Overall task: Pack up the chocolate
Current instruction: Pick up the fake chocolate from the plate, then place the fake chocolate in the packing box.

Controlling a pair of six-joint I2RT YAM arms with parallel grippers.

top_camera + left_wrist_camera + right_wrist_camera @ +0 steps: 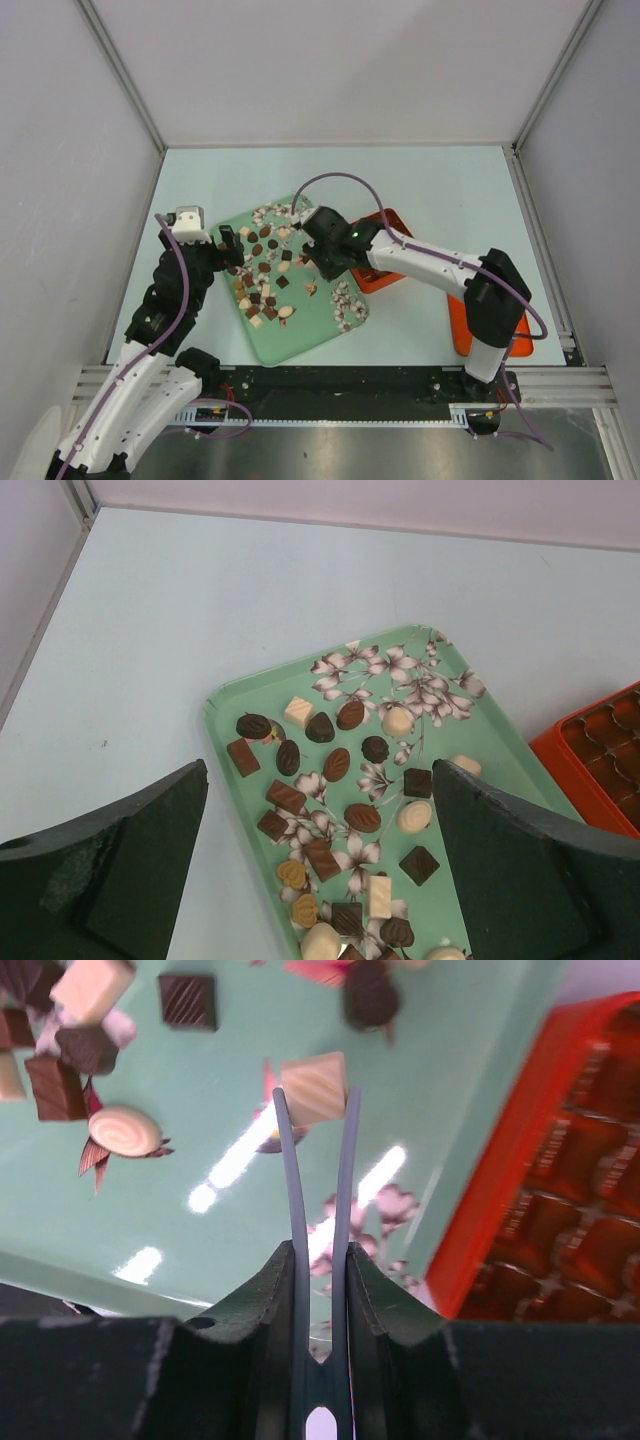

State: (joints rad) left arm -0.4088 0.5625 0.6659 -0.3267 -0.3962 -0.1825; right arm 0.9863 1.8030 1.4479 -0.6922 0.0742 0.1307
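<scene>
Many small pieces of chocolate (pixel 265 280), dark, light brown and cream, lie scattered on a green flowered tray (pixel 300 340). My right gripper (pixel 318 1260) is shut on grey tweezers (pixel 296 1180). The tweezer tips flank a cream square chocolate (pixel 313 1085) over the tray (pixel 180 1220), next to the orange box (pixel 560 1190). I cannot tell whether that piece is lifted. In the top view the right gripper (pixel 320 262) hangs over the tray's right half. My left gripper (pixel 320 780) is open wide above the tray's left edge (pixel 250 705), with several chocolates (pixel 362 817) below it and nothing held.
The orange box with a grid of cells (pixel 385 250) sits against the tray's right side, partly under the right arm. A flat orange lid (pixel 490 335) lies at the right near the right arm's base. Grey walls enclose the table on three sides.
</scene>
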